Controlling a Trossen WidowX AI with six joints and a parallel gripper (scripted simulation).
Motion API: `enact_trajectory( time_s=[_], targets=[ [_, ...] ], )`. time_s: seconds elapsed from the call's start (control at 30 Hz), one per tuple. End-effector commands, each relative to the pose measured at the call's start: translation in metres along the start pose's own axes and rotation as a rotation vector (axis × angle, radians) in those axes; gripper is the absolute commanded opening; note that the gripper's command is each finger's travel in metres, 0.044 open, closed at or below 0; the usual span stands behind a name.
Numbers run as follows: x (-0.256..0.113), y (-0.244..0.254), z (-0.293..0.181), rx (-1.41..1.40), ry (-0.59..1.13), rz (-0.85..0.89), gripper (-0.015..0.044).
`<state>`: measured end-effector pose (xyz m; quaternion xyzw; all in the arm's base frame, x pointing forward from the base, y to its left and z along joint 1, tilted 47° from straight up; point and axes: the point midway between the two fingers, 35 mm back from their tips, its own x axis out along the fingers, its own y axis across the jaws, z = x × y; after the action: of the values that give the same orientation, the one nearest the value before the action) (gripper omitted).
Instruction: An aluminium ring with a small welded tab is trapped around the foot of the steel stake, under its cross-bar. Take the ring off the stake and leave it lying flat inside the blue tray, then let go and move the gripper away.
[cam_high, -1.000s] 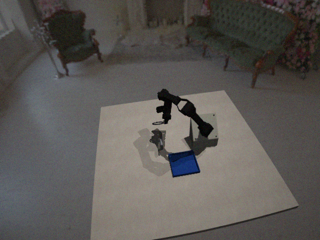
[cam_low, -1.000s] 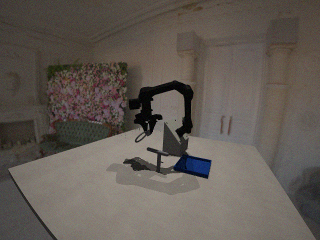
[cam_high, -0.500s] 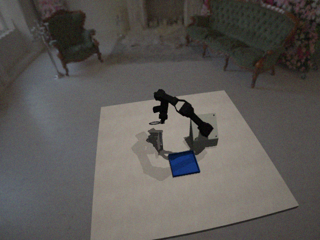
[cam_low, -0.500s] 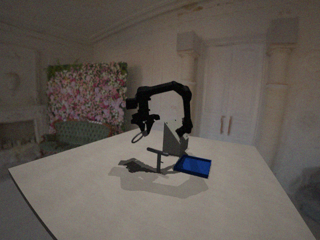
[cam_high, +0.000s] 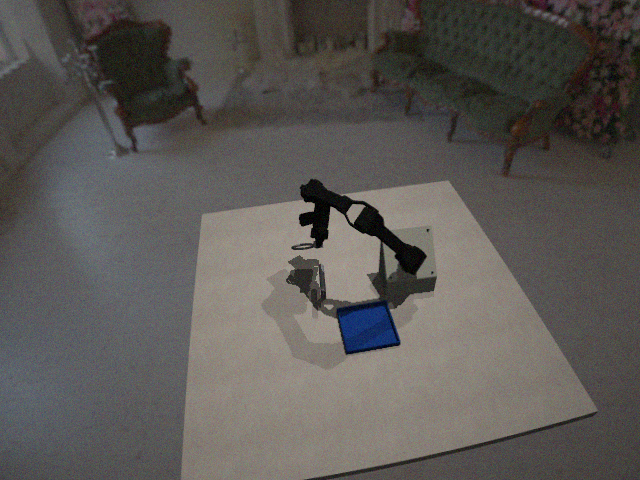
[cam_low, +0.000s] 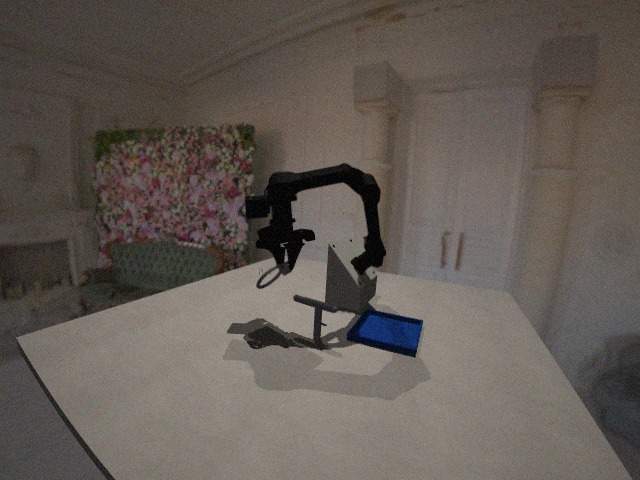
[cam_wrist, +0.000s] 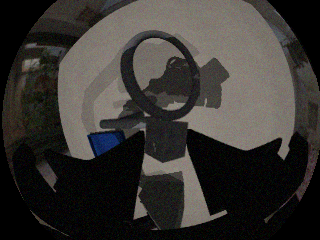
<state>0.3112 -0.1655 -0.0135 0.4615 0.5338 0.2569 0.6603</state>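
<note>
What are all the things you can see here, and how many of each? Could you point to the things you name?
Ring: one, dark grey, in the air off the stake (cam_high: 302, 246) (cam_low: 268, 276) (cam_wrist: 127, 70)
Stake with cross-bar: one, grey, standing on the table (cam_high: 322, 281) (cam_low: 317, 325) (cam_wrist: 112, 123)
Tray: one, blue, on the table near the stake (cam_high: 368, 327) (cam_low: 387, 331) (cam_wrist: 106, 144)
Table: one, pale, under everything (cam_high: 258, 413) (cam_low: 310, 439) (cam_wrist: 250, 100)
Block: one, grey, under the arm's base end (cam_high: 416, 237) (cam_low: 341, 289)
Sofa: one, green, behind the table (cam_high: 496, 62) (cam_low: 165, 266)
Armchair: one, green, across the floor (cam_high: 134, 62)
Flower wall: one, mostly pink, behind the sofa (cam_low: 170, 180)
Arm: one, black, above the table (cam_high: 338, 201) (cam_low: 320, 178)
Gripper: one, black, shut on the ring's tab (cam_high: 318, 244) (cam_low: 285, 269) (cam_wrist: 166, 140)
</note>
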Motion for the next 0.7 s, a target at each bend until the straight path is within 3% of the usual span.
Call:
enact_trajectory(
  time_s=[0.0, 0.67],
  targets=[
    [0.001, 0.002, 0.008, 0.005, -0.004, 0.004, 0.0],
    [0.009, 0.008, 0.037, 0.003, -0.003, 0.009, 0.0]
  ],
)
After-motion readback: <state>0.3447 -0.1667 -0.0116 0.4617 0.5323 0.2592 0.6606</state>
